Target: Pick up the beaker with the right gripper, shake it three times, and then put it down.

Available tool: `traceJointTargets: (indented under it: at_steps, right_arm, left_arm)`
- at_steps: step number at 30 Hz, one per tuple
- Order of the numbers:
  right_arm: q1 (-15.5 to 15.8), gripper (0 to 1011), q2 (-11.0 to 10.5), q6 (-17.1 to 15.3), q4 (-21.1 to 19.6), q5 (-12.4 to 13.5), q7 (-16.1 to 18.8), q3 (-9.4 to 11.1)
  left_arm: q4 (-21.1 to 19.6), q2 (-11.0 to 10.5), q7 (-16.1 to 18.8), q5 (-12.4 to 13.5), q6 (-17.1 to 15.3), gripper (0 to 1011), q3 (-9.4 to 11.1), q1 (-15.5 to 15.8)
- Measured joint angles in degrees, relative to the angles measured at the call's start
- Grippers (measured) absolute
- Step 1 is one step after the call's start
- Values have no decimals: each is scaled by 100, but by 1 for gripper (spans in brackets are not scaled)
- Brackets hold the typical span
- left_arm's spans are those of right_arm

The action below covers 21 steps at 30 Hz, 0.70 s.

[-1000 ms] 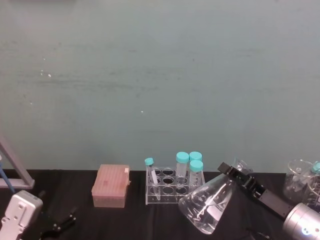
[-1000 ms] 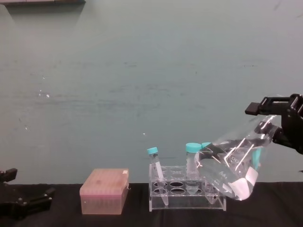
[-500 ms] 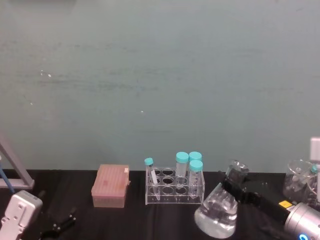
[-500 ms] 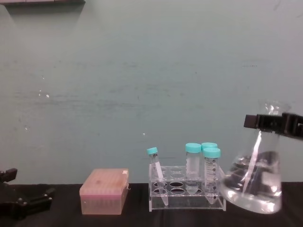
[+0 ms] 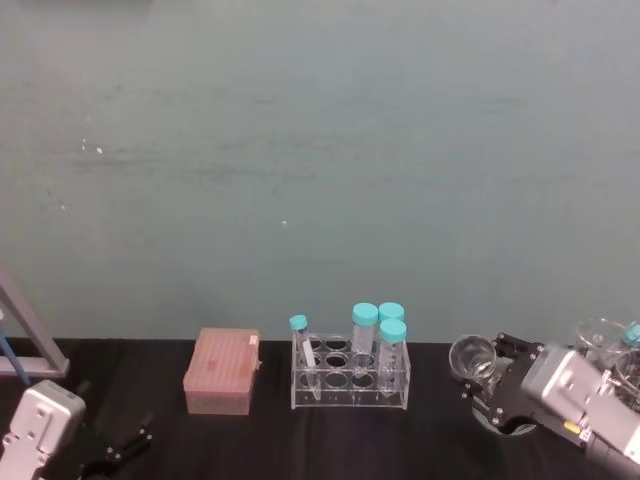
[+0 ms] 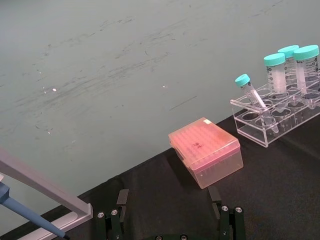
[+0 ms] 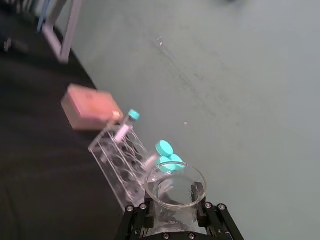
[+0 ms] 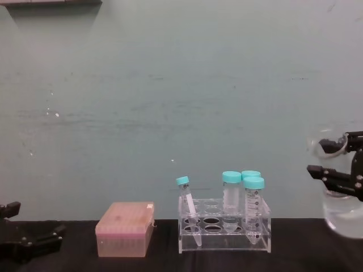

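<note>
The beaker (image 8: 342, 217), a clear glass conical flask, stands upright at the far right, to the right of the tube rack. Its flared rim (image 5: 472, 356) points up. My right gripper (image 8: 340, 180) is shut on the beaker's neck, with a black jaw on each side of the neck below the rim (image 7: 175, 181). The beaker's wide base hangs low near the black table; contact with the table cannot be told. My left gripper (image 5: 117, 449) rests open at the front left of the table, its thin fingers (image 6: 116, 220) spread with nothing between them.
A clear tube rack (image 8: 224, 238) with several teal-capped tubes stands mid-table, left of the beaker. A pink tip box (image 8: 125, 229) sits left of the rack. More glassware (image 5: 604, 346) stands at the back right. A grey stand (image 5: 25, 340) leans at the far left.
The beaker swung from tilted, base toward the rack, back to upright. It then moved right and down, away from the rack, still in my right gripper. The left arm stayed still.
</note>
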<state>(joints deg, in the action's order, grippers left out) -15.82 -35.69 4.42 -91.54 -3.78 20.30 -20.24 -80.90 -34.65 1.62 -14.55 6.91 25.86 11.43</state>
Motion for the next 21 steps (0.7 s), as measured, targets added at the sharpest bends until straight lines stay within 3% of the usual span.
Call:
traceJointTargets:
  at_steps: [2,5,13,21]
  right_arm:
    - [-45,457,-87,150,37,-419,-111,-86]
    - [-77,457,-143,251,81,-779,-201,-145]
    - [-75,457,-88,262,138,-966,-197,-105]
    - [-99,457,-41,262,198,-1337,-204,-116]
  left_arm:
    - [0,0,0,0,0,1000,0,0]
    - [0,0,0,0,0,1000,0,0]
    - [0,0,0,0,0,1000,0,0]
    - [0,0,0,0,0,1000,0,0]
